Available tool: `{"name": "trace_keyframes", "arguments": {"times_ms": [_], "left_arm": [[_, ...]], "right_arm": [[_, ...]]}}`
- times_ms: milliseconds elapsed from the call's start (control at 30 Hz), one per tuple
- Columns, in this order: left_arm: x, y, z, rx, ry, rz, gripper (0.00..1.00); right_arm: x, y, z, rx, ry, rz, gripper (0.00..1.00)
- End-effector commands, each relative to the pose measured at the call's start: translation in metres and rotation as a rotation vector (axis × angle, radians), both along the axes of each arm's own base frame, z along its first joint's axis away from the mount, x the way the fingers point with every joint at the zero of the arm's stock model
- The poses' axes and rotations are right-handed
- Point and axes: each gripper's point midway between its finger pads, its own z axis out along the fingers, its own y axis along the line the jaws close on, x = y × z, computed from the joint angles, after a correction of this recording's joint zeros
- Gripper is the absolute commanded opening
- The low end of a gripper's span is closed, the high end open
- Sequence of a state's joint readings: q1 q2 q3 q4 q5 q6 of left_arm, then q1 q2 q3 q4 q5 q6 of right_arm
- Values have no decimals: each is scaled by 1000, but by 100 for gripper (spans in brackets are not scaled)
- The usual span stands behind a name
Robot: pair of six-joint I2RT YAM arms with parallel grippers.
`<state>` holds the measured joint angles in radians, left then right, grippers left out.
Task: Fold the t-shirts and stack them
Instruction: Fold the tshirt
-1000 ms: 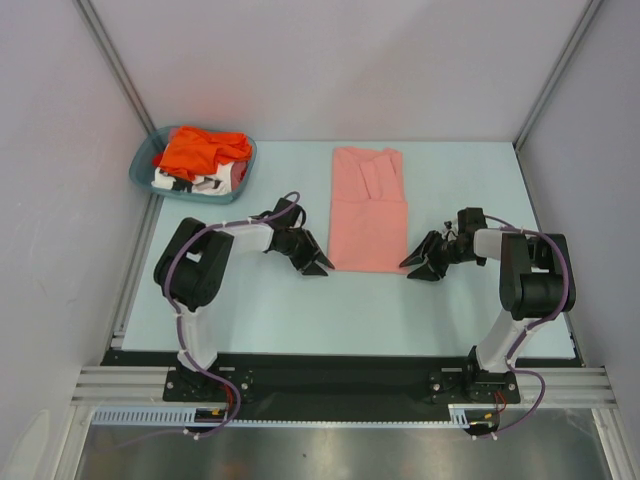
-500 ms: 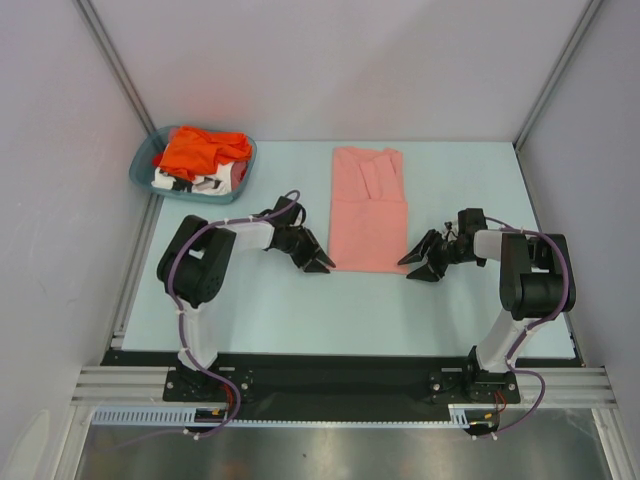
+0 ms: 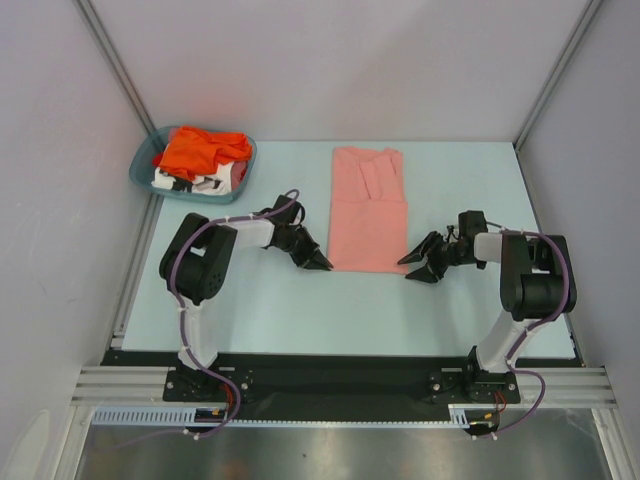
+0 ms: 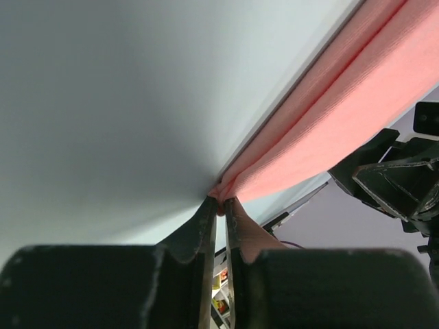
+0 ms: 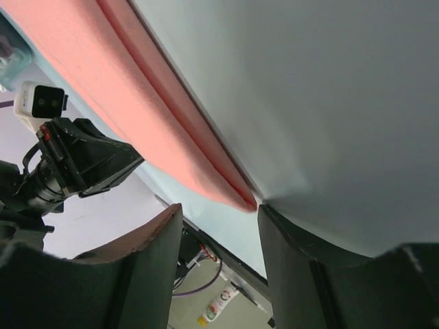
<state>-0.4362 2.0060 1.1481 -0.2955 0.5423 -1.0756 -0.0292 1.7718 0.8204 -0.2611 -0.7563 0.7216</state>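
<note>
the main risk is a lopsided lift. my left gripper [image 3: 322, 264] has its jaws drawn almost together with the near-left corner of the salmon-pink t-shirt [image 3: 368, 210] nipped right at the tips, and so little cloth is in the bite that it may slip out once i pull. i also cannot tell whether i have every layer of the fold or only the top one; if only the top, the shirt would peel open rather than fold. my right gripper [image 3: 412, 268] stands with its jaws apart, holding nothing. the near-right corner lies in the mouth of the gap, touching the counter [image 3: 260, 310] and neither finger. if i close from here i may catch only the edge, or push the corner away and wrinkle it. lifting before both sides are clamped would drag the shirt askew.

the shirt lies flat in the centre of the overhead view, folded into a long strip running from the middle of the frame up toward the far edge. its lower edge sits between my two grippers, one at each lower corner. the orange t-shirt [image 3: 200, 150] and the white t-shirt [image 3: 195, 182] are heaped in the teal basket [image 3: 135, 172] at the upper left of the frame, well apart from both grippers and not yet folded.
</note>
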Motion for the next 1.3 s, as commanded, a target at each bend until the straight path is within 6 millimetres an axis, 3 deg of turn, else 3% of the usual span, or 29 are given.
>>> {"name": "trace_keyframes", "arguments": {"times_ms": [0, 167, 433, 700, 833, 900, 933, 1000, 1100, 1267], "left_arm": [[-1, 43, -58, 267, 10, 31, 12], [1, 42, -54, 258, -6, 23, 0], [-2, 38, -57, 235, -6, 0, 0], [-1, 38, -49, 229, -33, -14, 0], [1, 37, -45, 227, -44, -19, 0], [2, 37, -43, 228, -51, -25, 0], [2, 38, -43, 233, -55, -27, 1], [1, 41, -40, 246, -61, -41, 0], [-2, 45, -35, 261, -79, -59, 0], [-22, 57, -29, 291, -102, -89, 0]], "right_arm": [[-18, -22, -31, -164, 89, -84, 56], [-21, -26, -39, -185, 102, -184, 56], [0, -36, -42, -251, 56, -254, 50], [9, -36, -45, -255, 74, -271, 43], [14, -32, -46, -248, 68, -260, 36], [17, -30, -46, -241, 59, -255, 23], [18, -29, -45, -239, 59, -249, 12], [16, -30, -43, -244, 48, -232, 4], [5, -15, -34, -254, 18, -160, 0], [-15, 0, -20, -284, -25, -35, 0]]}}
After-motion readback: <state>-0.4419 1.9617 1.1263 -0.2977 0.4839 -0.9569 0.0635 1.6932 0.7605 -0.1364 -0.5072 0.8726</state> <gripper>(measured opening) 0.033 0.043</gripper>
